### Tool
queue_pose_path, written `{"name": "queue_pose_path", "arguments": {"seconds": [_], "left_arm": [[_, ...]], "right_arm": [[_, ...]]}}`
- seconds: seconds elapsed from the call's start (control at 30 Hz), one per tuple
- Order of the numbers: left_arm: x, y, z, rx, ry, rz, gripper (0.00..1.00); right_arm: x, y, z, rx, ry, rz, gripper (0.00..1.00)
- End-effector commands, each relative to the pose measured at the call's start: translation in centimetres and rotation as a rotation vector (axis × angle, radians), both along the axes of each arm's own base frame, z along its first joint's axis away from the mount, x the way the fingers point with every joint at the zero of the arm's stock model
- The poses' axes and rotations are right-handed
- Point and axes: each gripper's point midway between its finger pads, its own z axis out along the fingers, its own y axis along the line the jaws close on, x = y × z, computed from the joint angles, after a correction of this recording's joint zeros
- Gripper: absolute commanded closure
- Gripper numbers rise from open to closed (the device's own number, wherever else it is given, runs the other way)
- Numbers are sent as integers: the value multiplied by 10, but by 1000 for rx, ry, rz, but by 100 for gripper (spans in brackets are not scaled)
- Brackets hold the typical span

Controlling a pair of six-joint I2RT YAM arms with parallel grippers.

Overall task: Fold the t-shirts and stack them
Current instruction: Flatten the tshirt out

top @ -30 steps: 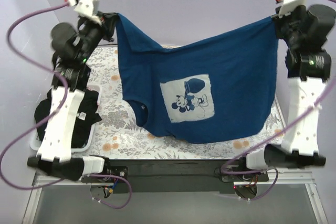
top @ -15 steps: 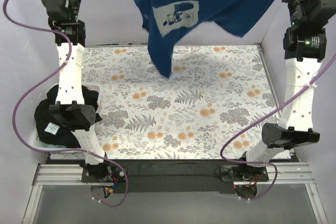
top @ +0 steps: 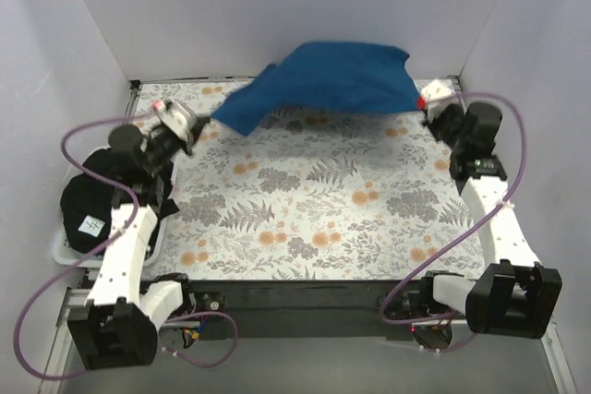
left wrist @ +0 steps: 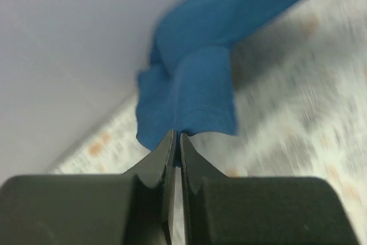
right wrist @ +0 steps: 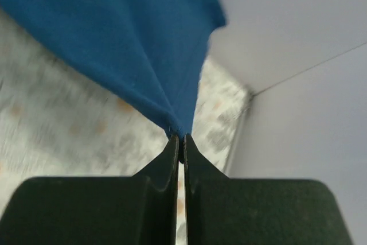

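While aloft, t-shirt [top: 323,76] along far edge

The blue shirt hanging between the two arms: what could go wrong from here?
The left gripper and right gripper each pinch only a thin bit of the edge of the blue t-shirt, so a corner could slip free. Near the left gripper the cloth looks twisted and bunched, so it may land creased on the floral cloth. It also hangs close to the back wall and might come down partly against it.
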Motion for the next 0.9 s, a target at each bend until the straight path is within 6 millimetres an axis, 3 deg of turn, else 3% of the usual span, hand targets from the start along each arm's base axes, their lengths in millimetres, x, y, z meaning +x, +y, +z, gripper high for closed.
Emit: {"name": "queue_pose_path", "arguments": {"seconds": [0.0,0.03,0.1,0.13,0.17,0.23,0.37,0.47,0.53,0.73,0.87], "left_arm": [[-70,-24,-96,286,45,-234,100],[-87,-23,-142,297,167,-255,100],[-106,-19,-182,378,242,-282,100],[-112,-16,-198,410,279,-289,100],[-119,-15,-215,428,322,-303,100],[-136,-11,-242,490,407,-350,100],[-165,-4,-271,580,518,-437,100],[-185,1,-284,646,563,-490,100],[-203,3,-293,695,568,-544,100],[-198,-5,-269,589,600,-492,100],[-213,-9,-266,574,669,-589,100]], "right_arm": [[-33,8,-21,-221,-64,117,99],[-46,11,-53,-241,-7,142,99],[-60,12,-88,-326,46,192,99],[-74,14,-123,-334,132,220,99],[-80,13,-137,-353,159,233,99],[-88,8,-163,-418,207,239,99],[-113,-5,-218,-496,392,256,99],[-131,-9,-238,-527,486,285,99],[-133,-9,-237,-529,484,284,99],[-132,-13,-225,-520,498,251,99],[-135,-15,-230,-536,545,270,97]]}}
